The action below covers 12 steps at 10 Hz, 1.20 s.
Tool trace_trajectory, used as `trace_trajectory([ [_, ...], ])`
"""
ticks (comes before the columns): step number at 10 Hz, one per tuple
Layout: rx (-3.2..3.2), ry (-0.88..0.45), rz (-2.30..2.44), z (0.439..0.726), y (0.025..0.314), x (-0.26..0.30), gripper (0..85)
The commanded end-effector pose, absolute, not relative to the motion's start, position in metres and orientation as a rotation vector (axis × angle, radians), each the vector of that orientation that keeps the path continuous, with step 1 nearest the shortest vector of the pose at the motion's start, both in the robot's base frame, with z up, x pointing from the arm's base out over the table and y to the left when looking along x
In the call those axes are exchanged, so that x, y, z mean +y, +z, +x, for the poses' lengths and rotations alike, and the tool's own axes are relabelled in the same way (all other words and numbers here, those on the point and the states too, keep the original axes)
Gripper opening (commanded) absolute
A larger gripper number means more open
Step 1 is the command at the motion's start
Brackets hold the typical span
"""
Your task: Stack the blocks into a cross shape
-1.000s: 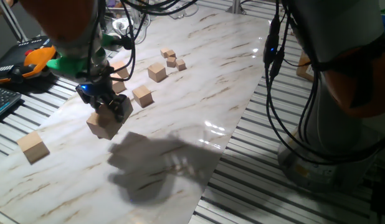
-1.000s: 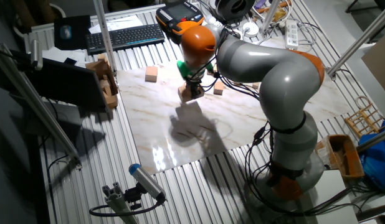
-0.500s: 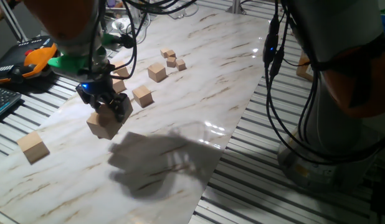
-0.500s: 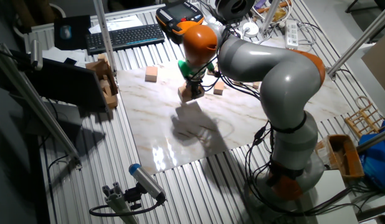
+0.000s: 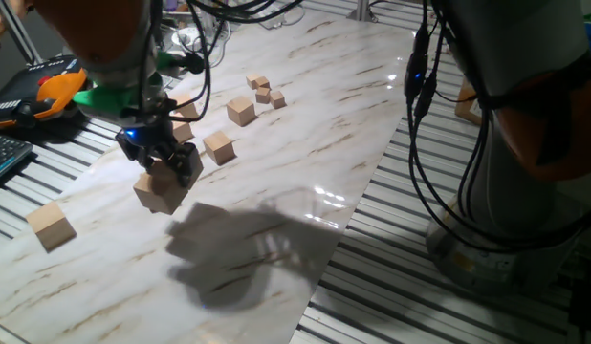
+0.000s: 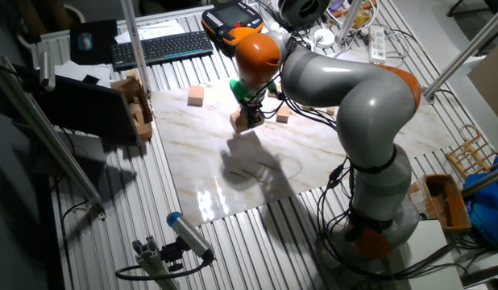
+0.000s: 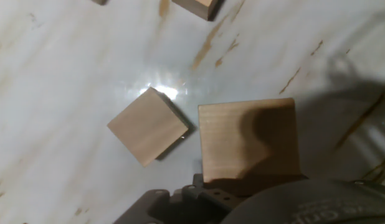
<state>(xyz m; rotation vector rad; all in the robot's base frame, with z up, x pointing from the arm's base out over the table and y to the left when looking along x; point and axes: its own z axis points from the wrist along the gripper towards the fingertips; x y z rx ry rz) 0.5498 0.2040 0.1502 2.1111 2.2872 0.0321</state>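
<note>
The gripper [image 5: 164, 161] hangs over the marble board [image 5: 305, 124], closed on one block [image 7: 248, 144] held well above the blocks lying on the board. Medium cubes [image 5: 219, 146] and tiny cubes [image 5: 265, 92] crowd the far side. A lone block [image 5: 51, 225] sits well apart. The near right stretch of the board lies open.

Wooden cubes on the table, counted by size

Four large blocks [image 5: 52, 226] are counted, one half hidden; two medium cubes [image 5: 218, 146] and three tiny cubes [image 5: 264, 94] are seen.
</note>
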Motion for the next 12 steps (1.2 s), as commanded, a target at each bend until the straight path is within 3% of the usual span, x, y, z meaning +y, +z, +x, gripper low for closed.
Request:
trace_trajectory([
  [1,2.275,0.025,2.129,0.55,0.15,0.204,0.0],
  [6,2.23,0.031,2.178,0.577,0.152,0.205,0.0],
  [12,2.189,0.037,2.176,0.609,0.13,0.192,0.0],
])
